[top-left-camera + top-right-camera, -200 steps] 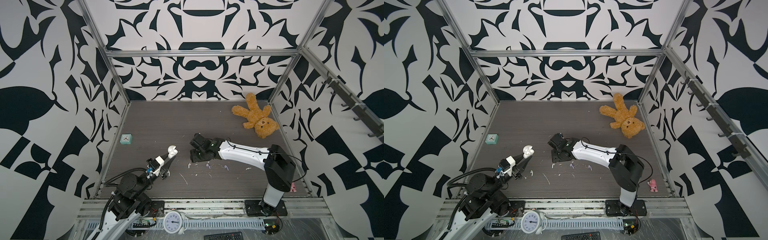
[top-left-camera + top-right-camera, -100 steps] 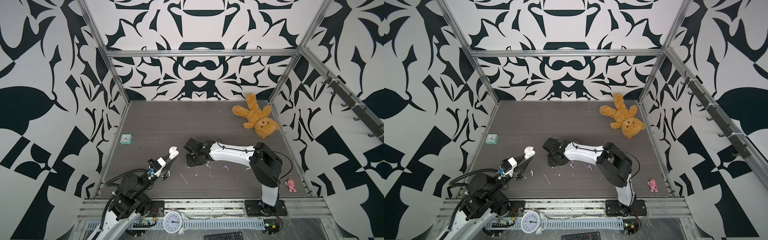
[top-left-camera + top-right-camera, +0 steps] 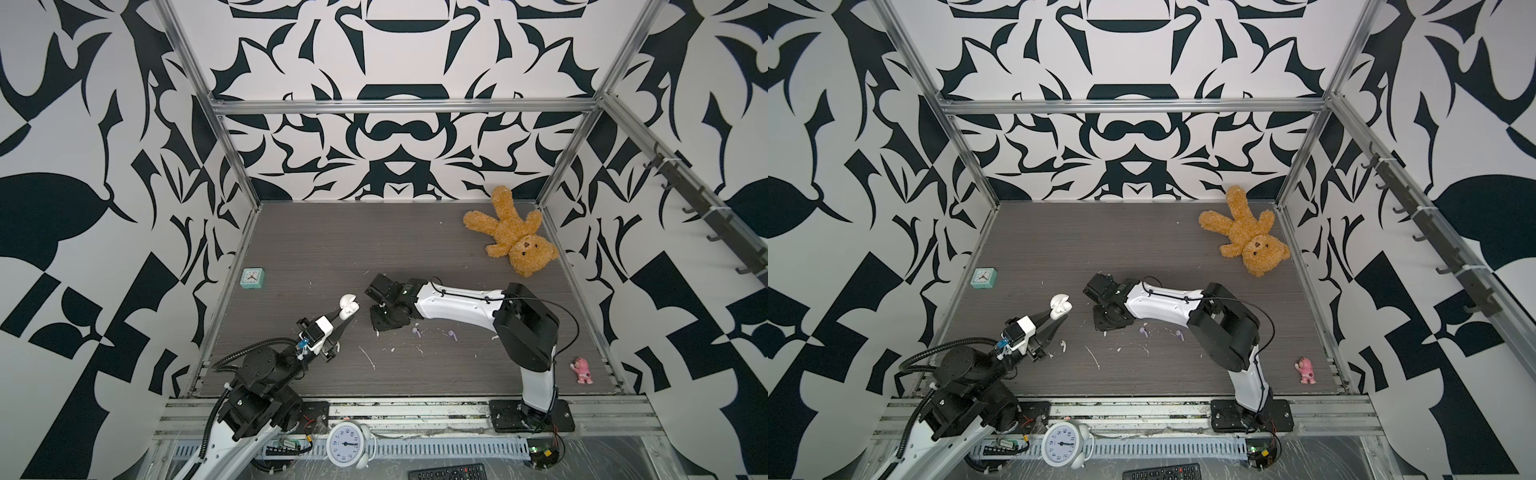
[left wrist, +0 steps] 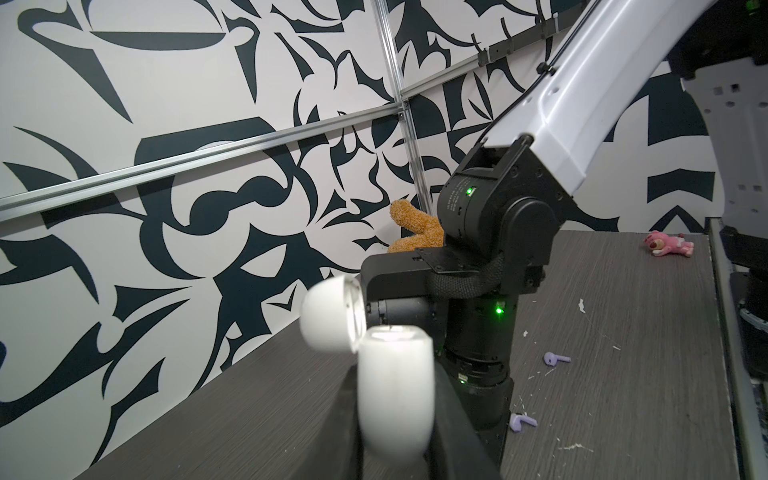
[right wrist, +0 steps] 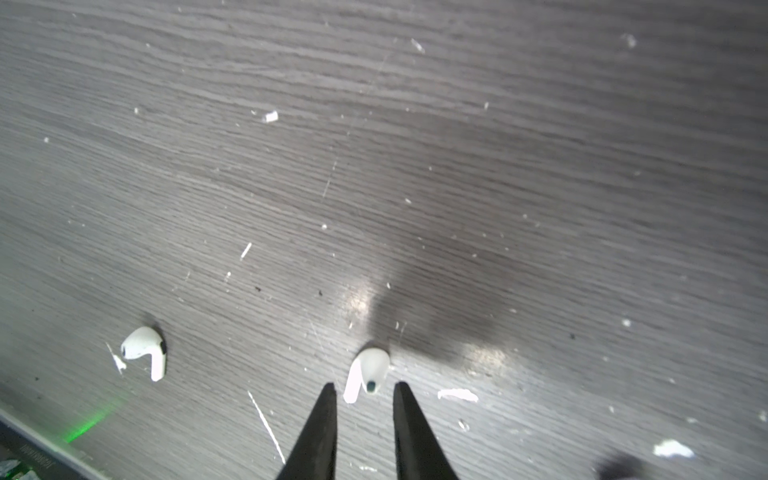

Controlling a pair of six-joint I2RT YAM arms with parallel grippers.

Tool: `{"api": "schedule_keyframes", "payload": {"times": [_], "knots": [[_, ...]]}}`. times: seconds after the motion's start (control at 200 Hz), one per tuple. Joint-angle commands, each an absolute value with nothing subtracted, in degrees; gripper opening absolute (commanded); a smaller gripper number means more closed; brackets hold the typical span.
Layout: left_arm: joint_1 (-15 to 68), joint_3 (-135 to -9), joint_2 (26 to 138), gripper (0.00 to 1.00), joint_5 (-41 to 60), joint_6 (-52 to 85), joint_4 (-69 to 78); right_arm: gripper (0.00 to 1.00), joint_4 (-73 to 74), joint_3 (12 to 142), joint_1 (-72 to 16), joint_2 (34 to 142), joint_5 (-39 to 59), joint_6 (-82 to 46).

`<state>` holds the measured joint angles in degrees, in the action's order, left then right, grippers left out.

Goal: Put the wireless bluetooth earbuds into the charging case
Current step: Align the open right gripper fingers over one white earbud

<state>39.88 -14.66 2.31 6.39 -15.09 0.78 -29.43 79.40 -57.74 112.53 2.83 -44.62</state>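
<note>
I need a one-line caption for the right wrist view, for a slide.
Right gripper, jaws apart, brackets one white earbud on the grey table; a second white earbud lies nearby.

Your right arm (image 3: 453, 305) wears a white shell with thin black cables, your left arm (image 3: 266, 368) black joints and a corrugated hose (image 3: 266, 341), both with pointed black jaws.

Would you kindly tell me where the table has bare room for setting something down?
Bare: the wide far stretch between the mint clock and the teddy bear, and the front strip between the left arm and right arm. Crowded: the near middle, with purple earbuds, a white earbud and scraps.
</note>
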Motion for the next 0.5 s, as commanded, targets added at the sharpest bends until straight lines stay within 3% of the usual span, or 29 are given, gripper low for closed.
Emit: {"api": "schedule_keyframes", "payload": {"times": [0.0,0.495], "knots": [[39.90,-14.24,2.57,0.00,7.47,-16.08,0.79,0.27,-30.26,81.53,-57.76,112.46,3.14,-43.83],[39.99,-14.29,2.46,0.00,7.70,-16.84,0.53,0.20,-30.74,81.91,-57.72,113.52,2.55,-43.25]]}}
